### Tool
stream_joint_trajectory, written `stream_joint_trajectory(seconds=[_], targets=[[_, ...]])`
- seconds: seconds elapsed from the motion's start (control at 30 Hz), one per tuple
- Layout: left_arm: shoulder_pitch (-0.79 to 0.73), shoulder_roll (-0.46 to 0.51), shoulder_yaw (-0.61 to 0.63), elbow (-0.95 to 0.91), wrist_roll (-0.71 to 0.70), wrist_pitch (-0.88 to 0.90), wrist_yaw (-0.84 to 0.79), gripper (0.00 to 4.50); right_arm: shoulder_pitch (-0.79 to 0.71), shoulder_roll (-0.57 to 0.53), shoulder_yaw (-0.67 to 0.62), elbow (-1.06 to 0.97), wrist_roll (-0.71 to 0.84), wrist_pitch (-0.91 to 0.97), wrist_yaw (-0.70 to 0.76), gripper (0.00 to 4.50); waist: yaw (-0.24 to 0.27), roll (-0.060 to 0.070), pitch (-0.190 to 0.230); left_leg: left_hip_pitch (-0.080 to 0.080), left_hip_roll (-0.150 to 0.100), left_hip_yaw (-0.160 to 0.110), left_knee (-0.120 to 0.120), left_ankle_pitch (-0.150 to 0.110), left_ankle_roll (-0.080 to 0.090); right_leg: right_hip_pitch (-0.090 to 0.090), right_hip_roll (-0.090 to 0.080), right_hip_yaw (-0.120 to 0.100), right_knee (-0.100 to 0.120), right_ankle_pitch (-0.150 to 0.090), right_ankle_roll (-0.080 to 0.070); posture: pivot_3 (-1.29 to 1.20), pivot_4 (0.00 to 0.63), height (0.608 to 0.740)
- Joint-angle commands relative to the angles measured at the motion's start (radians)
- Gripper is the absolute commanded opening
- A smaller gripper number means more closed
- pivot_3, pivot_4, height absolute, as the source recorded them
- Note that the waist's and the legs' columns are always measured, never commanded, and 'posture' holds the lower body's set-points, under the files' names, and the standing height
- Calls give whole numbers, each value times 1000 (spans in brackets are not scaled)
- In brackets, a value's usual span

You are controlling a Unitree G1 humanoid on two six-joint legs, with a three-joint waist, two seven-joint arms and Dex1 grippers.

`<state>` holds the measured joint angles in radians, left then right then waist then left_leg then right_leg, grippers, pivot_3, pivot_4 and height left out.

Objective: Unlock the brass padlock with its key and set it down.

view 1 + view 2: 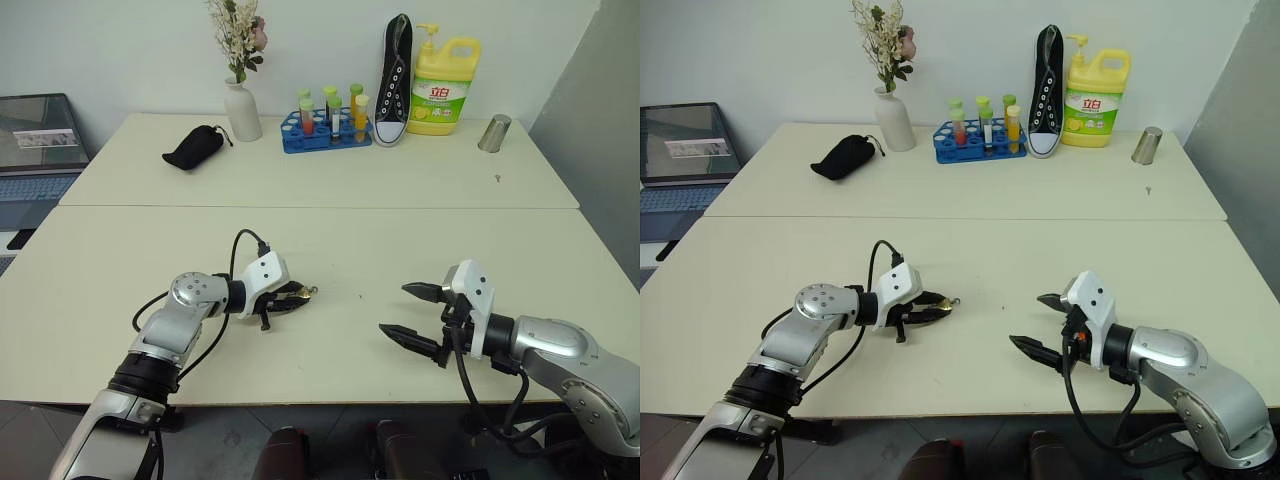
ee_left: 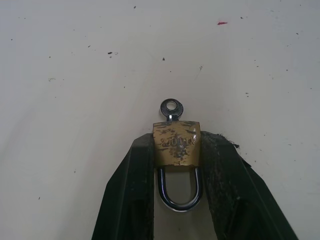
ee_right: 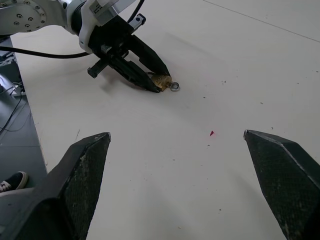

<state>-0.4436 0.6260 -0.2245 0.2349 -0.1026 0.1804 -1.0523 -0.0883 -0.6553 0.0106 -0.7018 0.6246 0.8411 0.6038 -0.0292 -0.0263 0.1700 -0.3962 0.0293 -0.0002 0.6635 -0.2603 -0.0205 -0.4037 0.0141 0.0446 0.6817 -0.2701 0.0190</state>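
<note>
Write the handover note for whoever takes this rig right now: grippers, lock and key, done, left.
Left gripper: shut on the brass padlock, low over the near table.
Right gripper: open, holding nothing, off to the right of the lock.
The key sits in the padlock's keyhole, its ring sticking out past the fingertips.
Done: lock gripped.
Left: shackle looks closed; right gripper must take the key, turn it, then the lock gets set down.

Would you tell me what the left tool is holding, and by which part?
The left tool clamps the brass padlock by its body's two sides, key inserted.
</note>
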Motion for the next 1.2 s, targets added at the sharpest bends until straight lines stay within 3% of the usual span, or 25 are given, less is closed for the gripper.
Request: stream_joint_trajectory(seconds=[0.03, 0.33, 0.57, 0.7, 0.8, 0.93, 1.2], targets=[[27, 24, -33, 11, 37, -35, -43, 966, 11, 0, -42, -43, 5, -31, -13, 4500, 0, 0, 0, 0, 0, 0, 0, 0, 0, 0, 0, 0, 0, 0, 0, 0, 150, 740], [-65, -58, -26, -7, -12, -289, -141, 966, 111, -1, -66, -114, -64, -106, -71, 4500, 5, -3, 1, -4, -1, 0, 0, 0, 0, -2, -1, 0, -2, 0, 0, 0, 150, 740], [-210, -161, -46, 59, -2, -627, -169, 966, 250, 47, -136, -150, -98, -177, -122, 4500, 14, -3, 1, -4, -1, 2, 0, 0, 0, -2, 0, 0, -2, 0, 0, 0, 150, 740], [-280, -182, -43, 188, 107, -1105, -89, 966, 277, 73, -199, -161, -17, -164, -116, 4500, 4, -3, 1, -3, -1, 2, 0, 0, 0, -2, 1, 1, -2, 0, 0, 0, 150, 740], [-310, -181, -44, 273, 179, -1310, -18, 966, 257, 76, -206, -157, 24, -144, -120, 4500, 3, -3, 1, -3, -1, 1, 0, 0, 0, -2, 1, 2, -2, 0, 0, 0, 150, 740], [-289, -160, -46, 279, 248, -1376, 74, 966, 180, 69, -162, -116, 33, -140, -109, 4500, 1, -3, 2, -3, -1, 2, 0, 0, 0, -1, 1, 1, -2, 0, 0, 0, 150, 740], [-165, -95, -23, 75, 301, -1320, 198, 966, 15, 95, -110, -3, 174, -57, -64, 4500, 0, -3, 2, -3, 0, 1, 0, 0, 0, -1, 0, 1, -2, 0, 0, 0, 150, 740]])
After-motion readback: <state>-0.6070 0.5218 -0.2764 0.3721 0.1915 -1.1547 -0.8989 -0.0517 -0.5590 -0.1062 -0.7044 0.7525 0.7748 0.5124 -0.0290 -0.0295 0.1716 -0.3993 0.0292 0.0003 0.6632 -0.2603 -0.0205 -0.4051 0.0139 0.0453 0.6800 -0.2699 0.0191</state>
